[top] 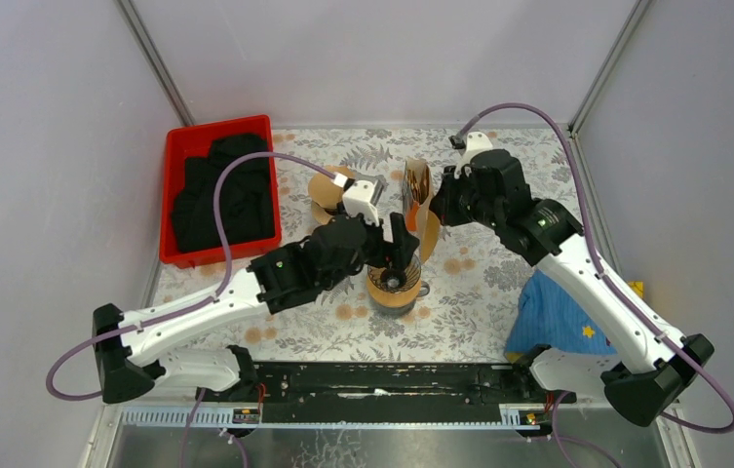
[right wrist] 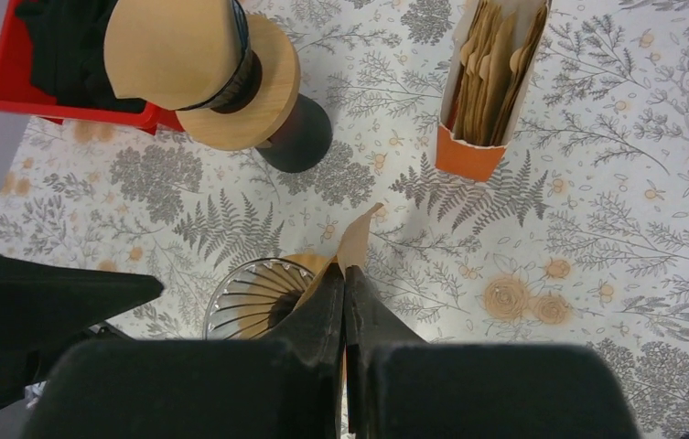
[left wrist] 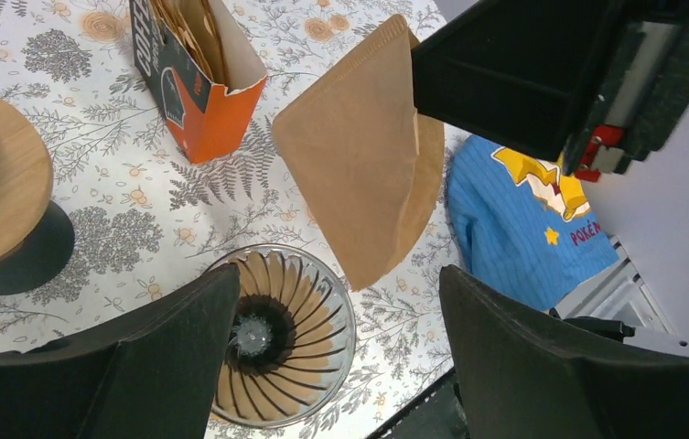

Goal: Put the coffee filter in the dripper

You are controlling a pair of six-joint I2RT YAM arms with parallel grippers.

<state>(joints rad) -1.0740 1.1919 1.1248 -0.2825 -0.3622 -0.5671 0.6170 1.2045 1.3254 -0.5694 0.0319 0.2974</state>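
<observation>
So the brown paper coffee filter (left wrist: 359, 174) isn't in the dripper (left wrist: 315, 309) yet. It's up in the air, off the table (top: 480, 283), at roughly 1 o'clock from the dripper in the top view. From the left wrist cam its narrow end points down, right by the dripper's rim.

The right gripper (right wrist: 344, 279) has it, jaws squeezed together on the paper's edge. The left gripper (left wrist: 336, 279) hangs over the dripper with its jaws wide apart and nothing in them, one finger on each side of the glass.

The dripper itself is a ribbed glass cone sitting on a mug on the flowery table. The orange box (left wrist: 203, 110) stands upright at about 12 o'clock from it, with wooden sticks inside. A wooden stand (right wrist: 231, 82) with a black base is at 11, the red bin (top: 175, 156) of black fabric is out at 10, and a blue cloth (top: 558, 317) lies around 3 to 4.
</observation>
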